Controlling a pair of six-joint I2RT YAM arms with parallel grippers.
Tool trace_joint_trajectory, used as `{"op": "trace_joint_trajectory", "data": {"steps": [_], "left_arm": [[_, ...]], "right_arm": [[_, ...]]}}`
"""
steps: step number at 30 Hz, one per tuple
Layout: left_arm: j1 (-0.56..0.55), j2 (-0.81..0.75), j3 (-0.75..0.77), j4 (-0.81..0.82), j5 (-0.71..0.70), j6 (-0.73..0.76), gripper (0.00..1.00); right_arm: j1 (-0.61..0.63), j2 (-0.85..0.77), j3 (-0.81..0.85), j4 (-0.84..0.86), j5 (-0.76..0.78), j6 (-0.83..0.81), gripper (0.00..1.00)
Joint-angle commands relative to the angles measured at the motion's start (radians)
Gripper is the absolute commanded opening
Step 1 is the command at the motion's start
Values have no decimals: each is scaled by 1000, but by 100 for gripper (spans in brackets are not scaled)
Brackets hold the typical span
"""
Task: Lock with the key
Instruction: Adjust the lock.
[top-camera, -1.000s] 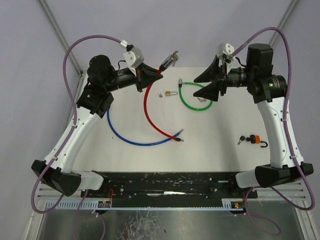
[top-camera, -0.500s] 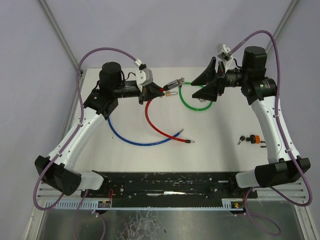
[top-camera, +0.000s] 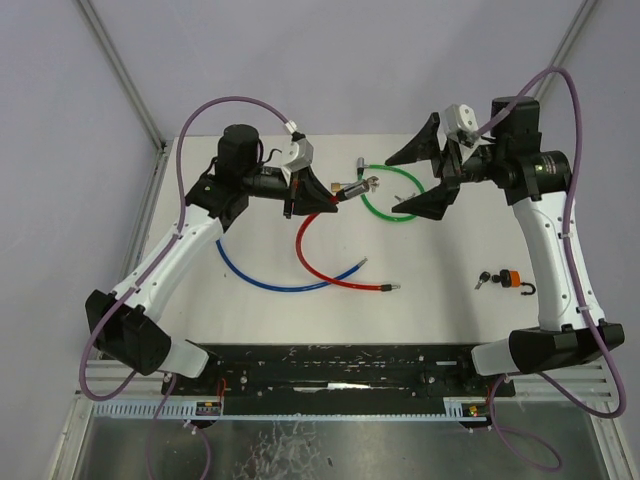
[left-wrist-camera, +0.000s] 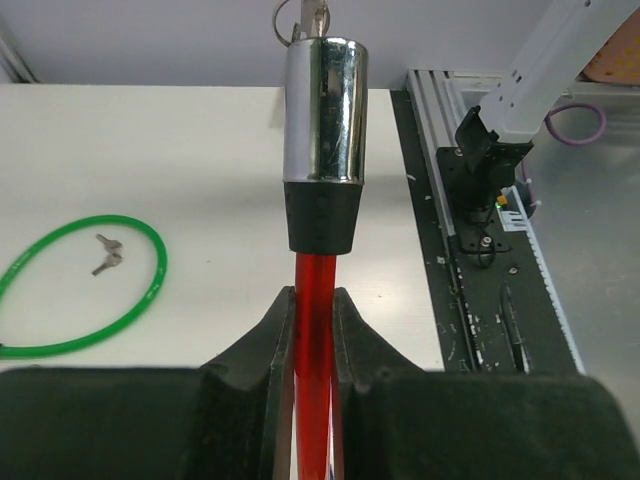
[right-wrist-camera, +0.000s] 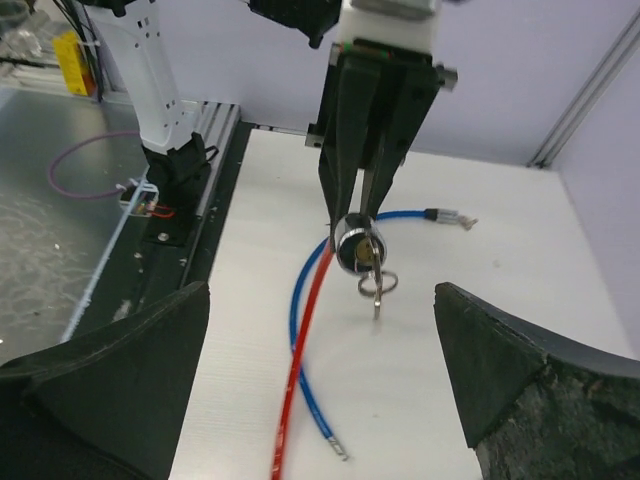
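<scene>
Above the white table (top-camera: 440, 300), the right end effector (top-camera: 392, 186) is spread wide and empty, facing the lock. The left end effector (left-wrist-camera: 313, 305) is clamped on the red cable (top-camera: 303, 252) just below its chrome lock cylinder (left-wrist-camera: 322, 110). The key (right-wrist-camera: 370, 258) sits in the cylinder's end. In the left wrist view it is cut off.

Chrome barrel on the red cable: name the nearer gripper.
Left. The left gripper clamps the red cable behind the barrel; the right gripper stands open, apart, facing it.
</scene>
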Motion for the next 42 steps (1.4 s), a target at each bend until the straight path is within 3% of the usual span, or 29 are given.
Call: {"op": "trace_joint_trajectory", "data": {"steps": [1,3,10,17,30,42], "left_arm": [[-16,2,28,71,33,-94,1],[-20,4,24,73,18,-101,0],[-37,7,6,99,10,-118,0],[-42,8,4,101,15,-117,1],[-53,14,2,107,14,-118,1],[-56,18,5,108,8,-116,1]], "right_arm": [[-1,32,128,-173,-57,-272,100],[12,51,155,-175,-59,-276,100],[152,83,178,-182,148,-331,99],[221,109,184,-221,285,-432,87],[236,108,191,-238,294,-456,64],[237,107,203,-240,270,-446,55]]}}
